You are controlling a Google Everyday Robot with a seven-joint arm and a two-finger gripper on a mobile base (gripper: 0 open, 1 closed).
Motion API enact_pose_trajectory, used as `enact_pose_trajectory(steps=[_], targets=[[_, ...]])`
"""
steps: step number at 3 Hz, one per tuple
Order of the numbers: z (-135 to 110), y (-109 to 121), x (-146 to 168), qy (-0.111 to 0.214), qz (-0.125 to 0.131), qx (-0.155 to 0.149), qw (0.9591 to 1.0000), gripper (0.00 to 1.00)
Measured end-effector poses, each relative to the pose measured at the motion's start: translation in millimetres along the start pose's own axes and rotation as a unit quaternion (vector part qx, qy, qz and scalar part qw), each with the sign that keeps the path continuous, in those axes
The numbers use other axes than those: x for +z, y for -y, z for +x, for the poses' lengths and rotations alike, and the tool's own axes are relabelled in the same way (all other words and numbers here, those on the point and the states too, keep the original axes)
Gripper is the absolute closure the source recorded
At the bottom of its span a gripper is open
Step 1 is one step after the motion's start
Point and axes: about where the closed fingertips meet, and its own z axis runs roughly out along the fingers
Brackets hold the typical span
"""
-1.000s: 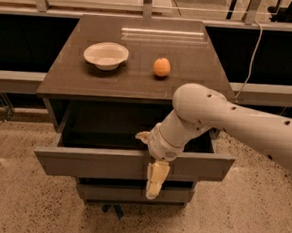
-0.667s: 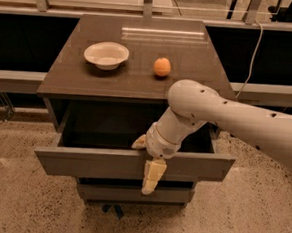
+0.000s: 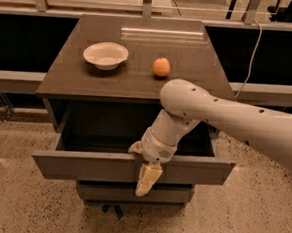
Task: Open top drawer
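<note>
Where the dark cabinet faces the near side of the room, the top drawer (image 3: 82, 165) stands pulled well out from under the surface (image 3: 138, 85), its grey box interior open to view and apparently empty. The robot's pale arm (image 3: 226, 116) reaches in from the right and bends down to the middle of the drawer's front panel. There the hand (image 3: 143, 164) straddles the panel's top edge: one tan finger (image 3: 148, 179) hangs down the outer face, the other tip shows just inside, so I take it to be closed on the panel. Below the hand, a narrower lower drawer front (image 3: 130, 192) sits shut. Up on the surface, a white bowl (image 3: 105, 54) rests at the far left and an orange (image 3: 161, 67) just right of it, apart from each other.

To my eye the job is nearly done: the drawer is open most of its travel. What is left, I judge, is perhaps a last short pull, then letting go and drawing the hand clear.
</note>
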Motion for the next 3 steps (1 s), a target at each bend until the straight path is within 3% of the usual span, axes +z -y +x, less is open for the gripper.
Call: enact_pose_trajectory(steps=[2, 3], targets=[[-0.9, -1.5, 0.6, 0.000, -0.003, 0.000, 1.0000, 0.38], [-16.9, -35.6, -21.1, 0.014, -0.002, -0.004, 0.9999, 0.21]])
